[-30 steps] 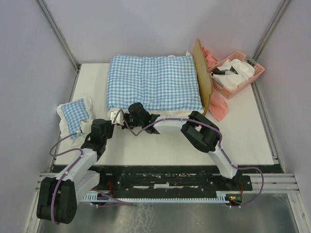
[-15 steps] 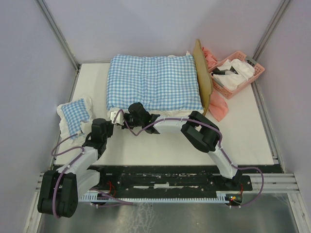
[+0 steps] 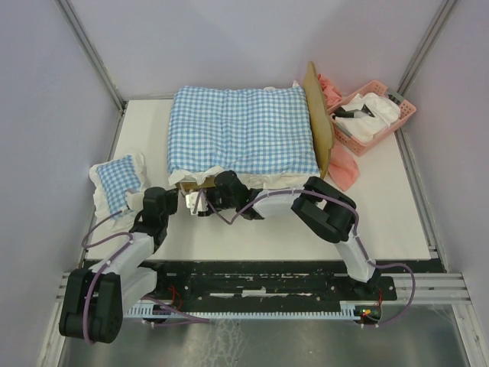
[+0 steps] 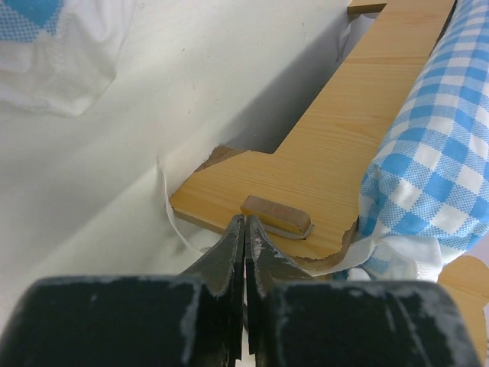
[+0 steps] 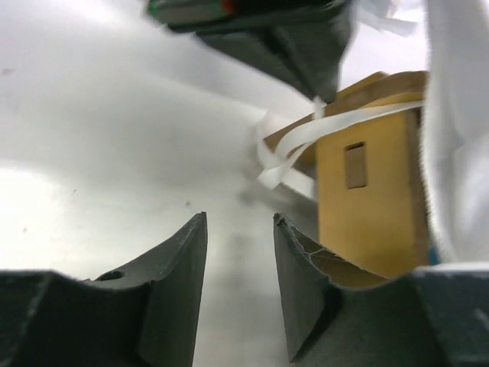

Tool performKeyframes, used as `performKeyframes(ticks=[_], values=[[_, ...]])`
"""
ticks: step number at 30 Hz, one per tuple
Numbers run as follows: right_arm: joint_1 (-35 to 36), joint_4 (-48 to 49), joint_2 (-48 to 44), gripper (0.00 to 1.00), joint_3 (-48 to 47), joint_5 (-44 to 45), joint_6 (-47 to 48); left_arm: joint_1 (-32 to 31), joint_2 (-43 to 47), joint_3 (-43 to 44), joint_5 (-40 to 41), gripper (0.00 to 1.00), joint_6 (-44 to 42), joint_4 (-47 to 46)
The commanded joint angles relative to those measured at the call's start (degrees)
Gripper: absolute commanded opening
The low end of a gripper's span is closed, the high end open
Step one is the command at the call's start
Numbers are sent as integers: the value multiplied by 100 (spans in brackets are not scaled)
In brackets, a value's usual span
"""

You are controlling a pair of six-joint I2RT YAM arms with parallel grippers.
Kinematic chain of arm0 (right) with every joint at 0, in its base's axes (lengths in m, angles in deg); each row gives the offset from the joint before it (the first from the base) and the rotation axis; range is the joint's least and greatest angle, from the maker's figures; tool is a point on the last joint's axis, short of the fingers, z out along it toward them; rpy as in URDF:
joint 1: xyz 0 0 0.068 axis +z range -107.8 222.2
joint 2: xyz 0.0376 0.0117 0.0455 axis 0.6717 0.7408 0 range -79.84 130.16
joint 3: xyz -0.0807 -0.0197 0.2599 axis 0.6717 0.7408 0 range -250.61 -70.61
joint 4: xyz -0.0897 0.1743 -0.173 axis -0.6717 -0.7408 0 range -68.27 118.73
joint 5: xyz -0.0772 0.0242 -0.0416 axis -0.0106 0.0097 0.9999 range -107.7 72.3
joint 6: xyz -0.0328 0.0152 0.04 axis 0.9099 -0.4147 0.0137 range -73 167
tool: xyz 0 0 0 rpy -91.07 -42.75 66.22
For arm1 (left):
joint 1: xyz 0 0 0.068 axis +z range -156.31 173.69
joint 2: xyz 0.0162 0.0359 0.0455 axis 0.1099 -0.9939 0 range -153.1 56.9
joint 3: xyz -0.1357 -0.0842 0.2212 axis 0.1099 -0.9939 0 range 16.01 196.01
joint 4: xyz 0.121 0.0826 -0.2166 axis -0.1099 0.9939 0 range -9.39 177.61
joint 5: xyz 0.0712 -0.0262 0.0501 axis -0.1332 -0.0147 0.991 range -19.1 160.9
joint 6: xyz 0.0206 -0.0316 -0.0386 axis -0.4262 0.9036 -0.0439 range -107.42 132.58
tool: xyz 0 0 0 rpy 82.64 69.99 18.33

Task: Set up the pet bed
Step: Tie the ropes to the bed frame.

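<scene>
The table [image 3: 252, 233] is plain white, boxed in by pale lilac walls [image 3: 229, 46] with bare metal posts [image 3: 92, 53] running up the back corners. The two arms are bolted to a black rail [image 3: 275, 287] along the near edge.

The pet bed [image 4: 344, 138] sits toward the back, about the middle of the table. Its long side runs across from left to right. The headboard [image 3: 319, 122] stands upright at the right-hand end, so the foot points left. A blue-and-white checked cushion [image 3: 241, 130] covers nearly the whole bed, and only a bit of light wood peeps out at the near-left corner.

A small checked pillow [image 3: 118, 182] lies well off to the left. A pink basket [image 3: 390, 130] is in the back right corner, and a pink cloth [image 3: 344, 172] lies against the headboard's far side.

Both arms reach in at that near-left corner. The left gripper [image 4: 244, 222] has its fingers pressed flat together, tips right up against the edge of the wood beside a small brown block [image 4: 276, 215]. A white strip [image 4: 172, 222] runs past it. I cannot tell whether the strip is pinched.

The right gripper [image 5: 241, 222] has its fingers parted with a narrow gap and nothing between them. It is low over the table, just short of the corner.
</scene>
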Motion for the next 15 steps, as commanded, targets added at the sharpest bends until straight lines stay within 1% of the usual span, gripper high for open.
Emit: performKeyframes(ticks=[1,3,5,11,15], values=[[101,425,-437,49,357,-338,1565,38,56,17,43,3,344,-213],[234,548,-360,52,472,-178,2210,42,34,2,-24,3,404,-218],[371,612,-251,52,474,55,2695,40,24,2,-37,3,358,-235],[470,613,44,51,322,198,3811,73,55,-12,24,3,229,-57],[462,729,117,50,394,312,4463,112,199,34,79,3,22,168]])
